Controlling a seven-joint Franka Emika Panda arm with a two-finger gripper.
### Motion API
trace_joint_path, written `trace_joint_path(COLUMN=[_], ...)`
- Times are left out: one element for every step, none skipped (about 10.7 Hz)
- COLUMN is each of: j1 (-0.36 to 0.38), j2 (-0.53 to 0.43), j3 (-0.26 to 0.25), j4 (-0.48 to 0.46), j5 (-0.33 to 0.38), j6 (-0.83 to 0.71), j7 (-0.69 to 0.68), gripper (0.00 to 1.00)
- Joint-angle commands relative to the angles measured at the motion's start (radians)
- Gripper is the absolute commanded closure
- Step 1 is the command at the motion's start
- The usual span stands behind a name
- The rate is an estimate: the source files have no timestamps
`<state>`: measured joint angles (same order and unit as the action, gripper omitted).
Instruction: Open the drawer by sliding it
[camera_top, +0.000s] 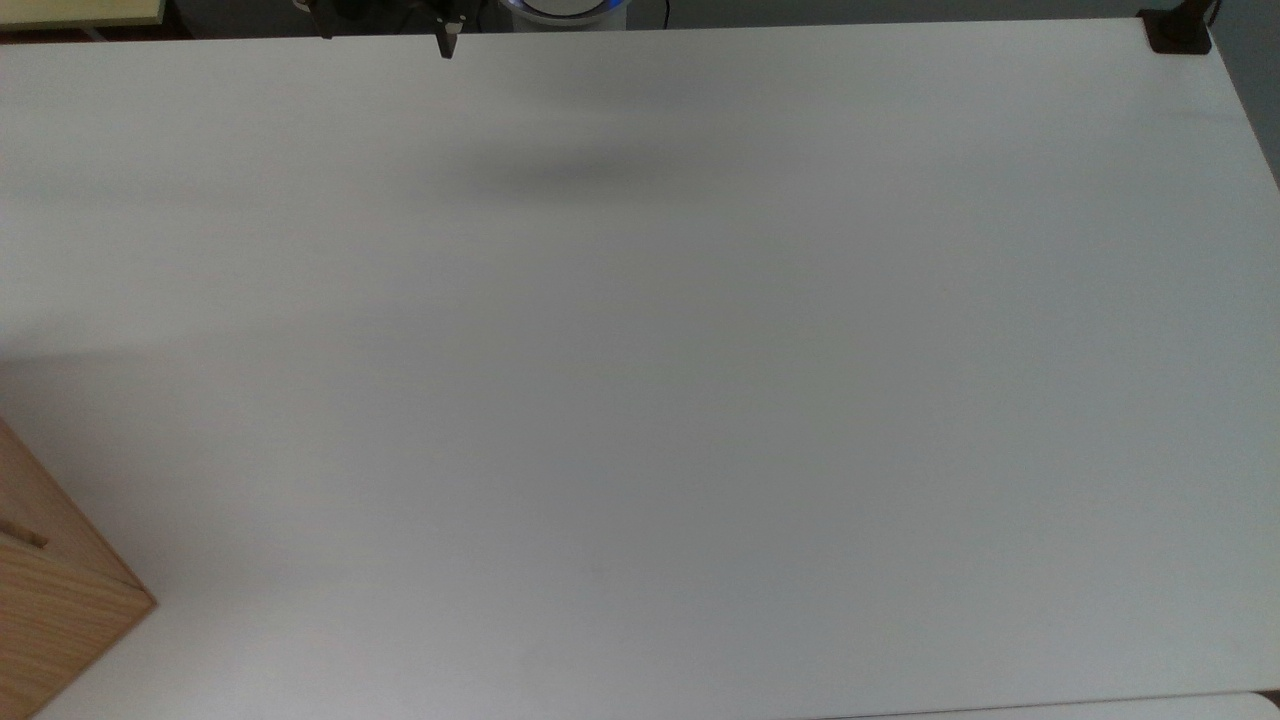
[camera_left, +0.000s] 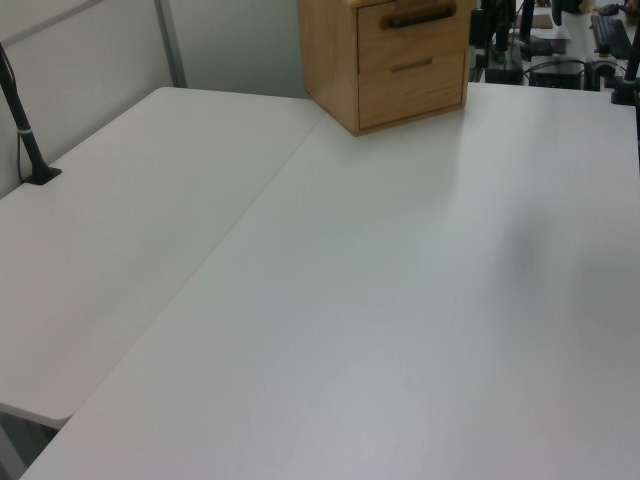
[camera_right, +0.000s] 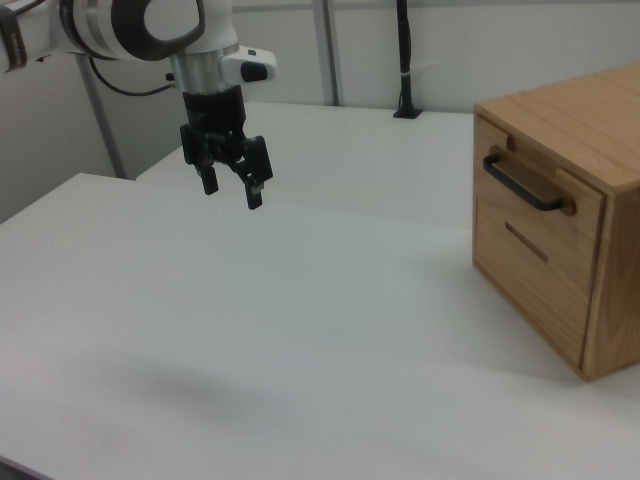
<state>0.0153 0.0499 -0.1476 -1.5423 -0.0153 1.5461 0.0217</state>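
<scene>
Nothing done: light wooden drawer with black bar handle sits closed; black two-finger gripper spread, empty, above white counter, well apart.

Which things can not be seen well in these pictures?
- The cabinet: top view, cut by the left edge, its front partly hidden.
- The drawer: left view, its top cut by the upper edge. In the right view the drawer's slide rails are hidden inside the cabinet.
- The claw: top view, mostly cut by the upper edge; the right view shows the claw open.
</scene>
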Motion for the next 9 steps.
trace_joint_path(j1=[0.005,0.005,0.005,0.005,0.005,0.003,-0.011,-0.033,-0.053], j2=[-0.007,-0.007,-0.007,-0.005,-0.005,-0.005,-0.007,-0.007,-0.004], j3=[-0.013,-0.012,-0.013,-0.013,-0.013,-0.013,-0.015,-0.015,-0.013], j4=[0.007,0.005,0.005,0.002,0.001,0.004,0.007,0.016,0.028], j5=[0.02,0.014,0.012,0.009,0.008,0.008,0.006,0.005,-0.014], j6=[-0.021,-0.018,-0.018,-0.02,-0.02,-0.02,-0.02,-0.012,0.009], j7=[-0.011,-0.014,-0.016,-0.017,-0.031,-0.087,-0.174,-0.251,-0.331], gripper=[0.0,0.0,0.0,0.0,0.0,0.0,0.0,0.0,0.0])
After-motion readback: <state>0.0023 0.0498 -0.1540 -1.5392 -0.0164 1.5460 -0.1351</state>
